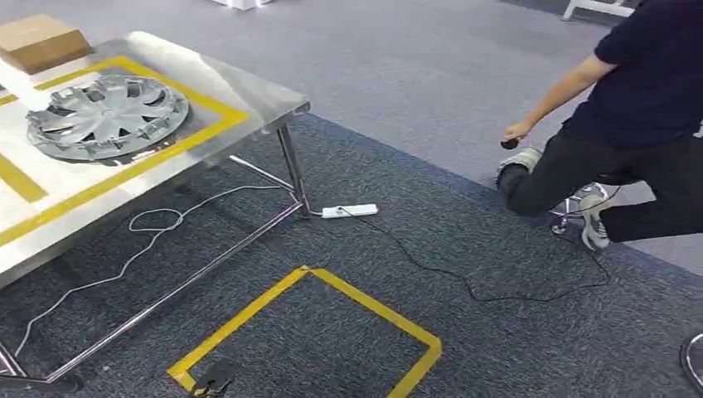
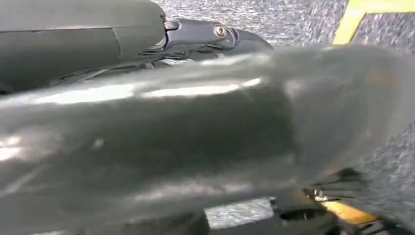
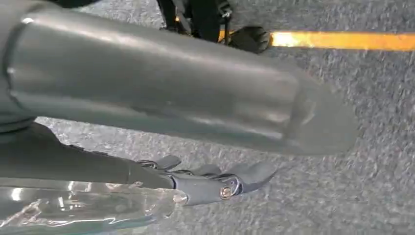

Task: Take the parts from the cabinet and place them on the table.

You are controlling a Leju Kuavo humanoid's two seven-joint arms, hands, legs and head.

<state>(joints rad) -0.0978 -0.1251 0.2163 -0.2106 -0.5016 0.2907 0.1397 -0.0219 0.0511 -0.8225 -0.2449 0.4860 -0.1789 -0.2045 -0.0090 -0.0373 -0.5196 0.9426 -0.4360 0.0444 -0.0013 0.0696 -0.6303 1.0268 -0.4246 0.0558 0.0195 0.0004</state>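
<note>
On the far left, a brown cardboard box point(image 1: 40, 40) sits at the back corner of the steel tabletop point(image 1: 240, 87). Just beside it, nearer to me, a silver hubcap point(image 1: 106, 116) lies flat on the tabletop, inside a frame of yellow tape point(image 1: 178, 141) stuck to the metal. It is the part I am to set out, and it touches nothing else.

Under the tabletop, a pale cable point(image 1: 157, 236) loops across the dark grey carpet point(image 1: 497, 332) and runs toward a white power strip point(image 1: 350, 211) lying just beside the table's leg point(image 1: 293, 170). A black cord point(image 1: 464, 278) trails from the strip off to the right.

In the middle of the floor in front of me, a square of yellow floor tape point(image 1: 332, 286) is laid on the carpet.

To the right, a person in dark clothes point(image 1: 630, 124) kneels on the paler carpet, one arm reaching down, with a small dark object in that hand point(image 1: 516, 131).

My left hand point(image 2: 215, 34) hangs over the carpet beside a blurred grey part of my arm; the dark fingers lie together, and I cannot tell whether they are curled or apart. My right hand point(image 3: 220, 181) also hangs over the carpet, its dark fingers stretched out and slightly spread, gripping nothing.
</note>
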